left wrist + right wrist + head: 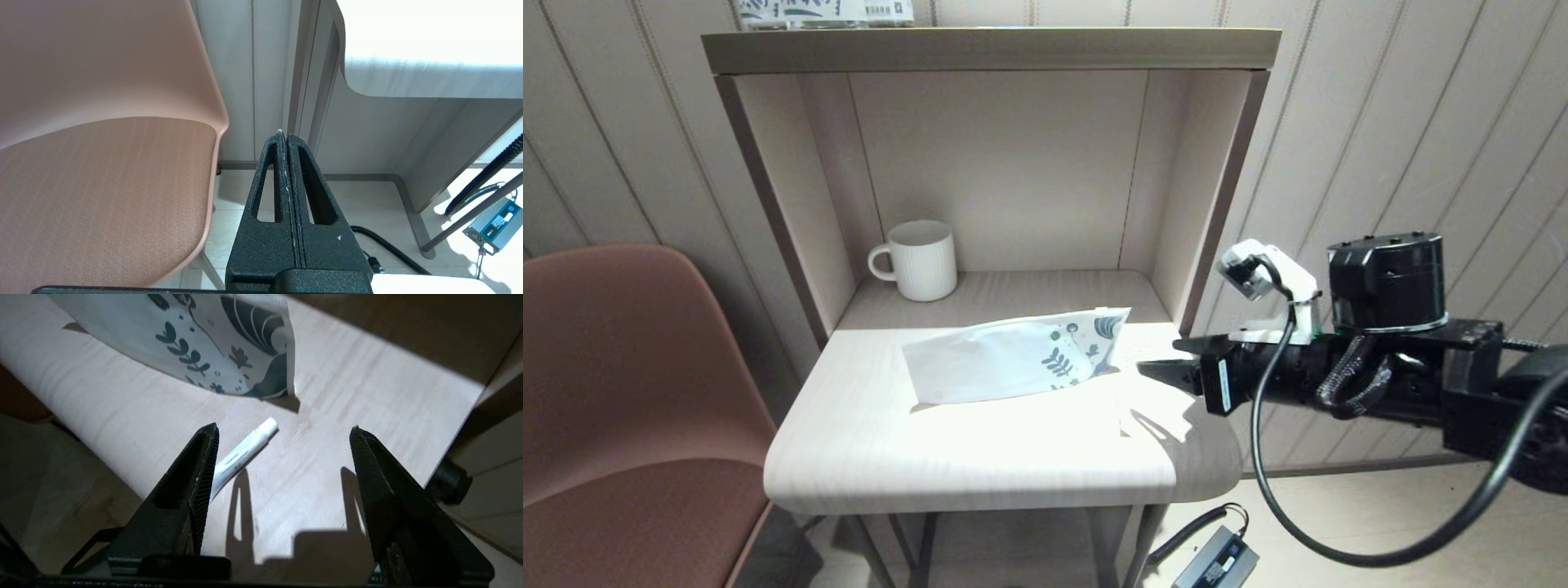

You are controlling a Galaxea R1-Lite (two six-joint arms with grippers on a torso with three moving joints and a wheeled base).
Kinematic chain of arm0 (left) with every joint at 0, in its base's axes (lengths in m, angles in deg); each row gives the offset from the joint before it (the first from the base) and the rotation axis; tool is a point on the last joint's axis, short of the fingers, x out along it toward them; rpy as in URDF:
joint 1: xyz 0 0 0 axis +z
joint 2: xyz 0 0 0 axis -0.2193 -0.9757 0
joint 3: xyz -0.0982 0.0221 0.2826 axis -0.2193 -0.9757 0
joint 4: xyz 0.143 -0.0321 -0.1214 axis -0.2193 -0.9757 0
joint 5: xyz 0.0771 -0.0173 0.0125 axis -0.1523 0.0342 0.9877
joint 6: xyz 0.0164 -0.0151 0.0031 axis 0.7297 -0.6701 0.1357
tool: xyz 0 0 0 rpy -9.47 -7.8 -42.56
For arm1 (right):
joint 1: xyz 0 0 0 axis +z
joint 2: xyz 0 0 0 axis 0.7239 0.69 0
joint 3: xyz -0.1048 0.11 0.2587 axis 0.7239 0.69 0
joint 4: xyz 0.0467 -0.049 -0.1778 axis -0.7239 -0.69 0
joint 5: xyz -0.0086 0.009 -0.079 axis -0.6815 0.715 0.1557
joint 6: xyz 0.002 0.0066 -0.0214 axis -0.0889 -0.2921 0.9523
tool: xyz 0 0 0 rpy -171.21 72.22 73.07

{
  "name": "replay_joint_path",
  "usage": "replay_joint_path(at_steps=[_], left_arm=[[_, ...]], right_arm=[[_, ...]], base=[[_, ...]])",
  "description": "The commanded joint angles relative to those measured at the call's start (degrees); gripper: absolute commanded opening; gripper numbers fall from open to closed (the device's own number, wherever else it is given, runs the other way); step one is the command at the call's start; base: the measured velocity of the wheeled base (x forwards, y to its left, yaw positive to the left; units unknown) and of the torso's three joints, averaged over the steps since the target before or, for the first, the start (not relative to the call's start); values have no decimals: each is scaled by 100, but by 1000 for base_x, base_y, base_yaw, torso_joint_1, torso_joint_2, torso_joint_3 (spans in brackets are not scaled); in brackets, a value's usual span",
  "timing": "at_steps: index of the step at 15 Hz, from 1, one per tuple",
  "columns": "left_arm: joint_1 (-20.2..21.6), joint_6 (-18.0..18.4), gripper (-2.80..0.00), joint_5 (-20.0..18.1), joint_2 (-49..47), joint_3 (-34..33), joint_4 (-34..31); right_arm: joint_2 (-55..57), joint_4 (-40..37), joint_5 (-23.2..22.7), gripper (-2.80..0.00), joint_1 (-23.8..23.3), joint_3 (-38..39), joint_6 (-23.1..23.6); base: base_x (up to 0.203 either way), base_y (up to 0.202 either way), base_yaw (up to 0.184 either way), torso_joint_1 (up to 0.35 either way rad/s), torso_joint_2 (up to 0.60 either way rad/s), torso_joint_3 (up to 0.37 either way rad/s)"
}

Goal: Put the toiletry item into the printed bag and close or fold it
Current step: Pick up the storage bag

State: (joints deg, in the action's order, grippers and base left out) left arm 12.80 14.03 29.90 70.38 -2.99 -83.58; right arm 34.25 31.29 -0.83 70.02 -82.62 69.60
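— So, where is the right end effector [1156, 371]?

— At the right edge of the table [980, 457], just above the top, pointing left toward the printed bag [1013, 359]. Its fingers [204, 465] are spread wide with nothing between them.

— And the toiletry item?

— A small white tube [241, 455] lies flat on the table just ahead of that end effector, its capped end pointing toward the bag. In the right wrist view it sits next to one finger rather than midway in the gap; whether it touches that finger I cannot tell. It is outside the bag, close to the printed corner [261, 363].

— How does the bag lie?

— On its side across the table, leaf-and-flower end toward the end effector, near but apart from it.

— The left end effector [286, 136]?

— Down low beside the brown chair [102, 163], below table level, fingers pressed together and empty.

— Anything else?

— A ribbed white mug [919, 260] stands in the alcove behind the bag.
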Motion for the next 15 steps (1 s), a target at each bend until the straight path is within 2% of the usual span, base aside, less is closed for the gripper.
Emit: replay_joint_path(at_steps=[1,3,7,15], left_arm=[[4,-1,-280,5,2,-2,-8],[4,-1,-280,5,2,6,-8],[4,-1,-280,5,2,3,-8],[4,-1,-280,5,2,-2,-8]], right_arm=[[450,448,-22,0,-8,-28,183],[756,473,-127,0,-1,-246,350],[1298,419,-835,0,-15,-842,375],[1176,451,-881,0,125,-738,391]], base=[[0,0,0,0,0,0],[0,0,0,0,0,0],[0,0,0,0,0,0],[0,0,0,0,0,0]])
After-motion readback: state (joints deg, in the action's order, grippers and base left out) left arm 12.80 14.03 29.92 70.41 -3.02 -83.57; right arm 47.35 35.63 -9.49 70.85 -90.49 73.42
